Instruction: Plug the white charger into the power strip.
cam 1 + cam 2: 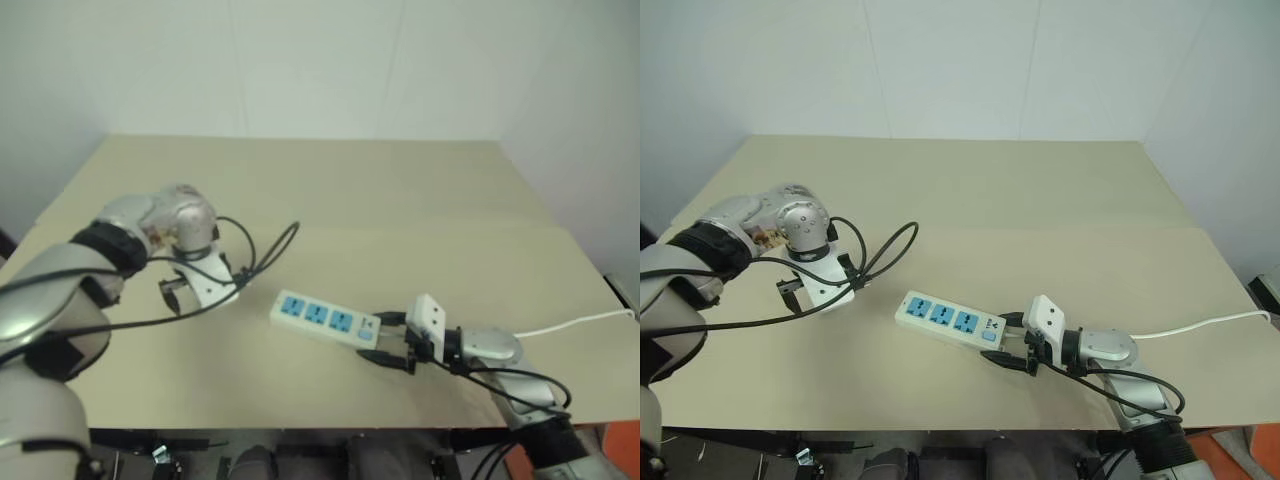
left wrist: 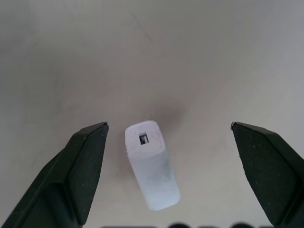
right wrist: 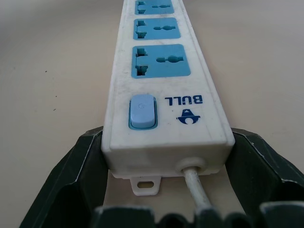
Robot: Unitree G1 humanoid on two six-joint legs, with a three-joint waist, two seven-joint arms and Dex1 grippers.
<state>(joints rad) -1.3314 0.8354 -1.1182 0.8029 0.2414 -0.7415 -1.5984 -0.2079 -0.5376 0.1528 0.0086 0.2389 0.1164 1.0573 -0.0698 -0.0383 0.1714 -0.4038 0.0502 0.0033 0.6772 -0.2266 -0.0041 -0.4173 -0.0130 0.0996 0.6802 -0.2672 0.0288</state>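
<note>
Right gripper (image 3: 164, 216) clamps switch end of power strip (image 1: 325, 318), likely steadying it on table (image 1: 400, 200). Left gripper (image 2: 168, 175) points down, fingers wide apart, straddling charger (image 2: 151, 164) lying flat, not yet gripped; pickup comes next.

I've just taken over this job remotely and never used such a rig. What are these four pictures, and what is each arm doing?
Two pictures look down from the robot's head over a beige table. The other two come from cameras on its wrists, looking along each gripper's black fingers. The left gripper is open, its fingers either side of the white charger, which lies on the table, not gripped. The right gripper has its fingers against both sides of the power strip at the switch end, where its white cord leaves. All three blue sockets are free.
</note>
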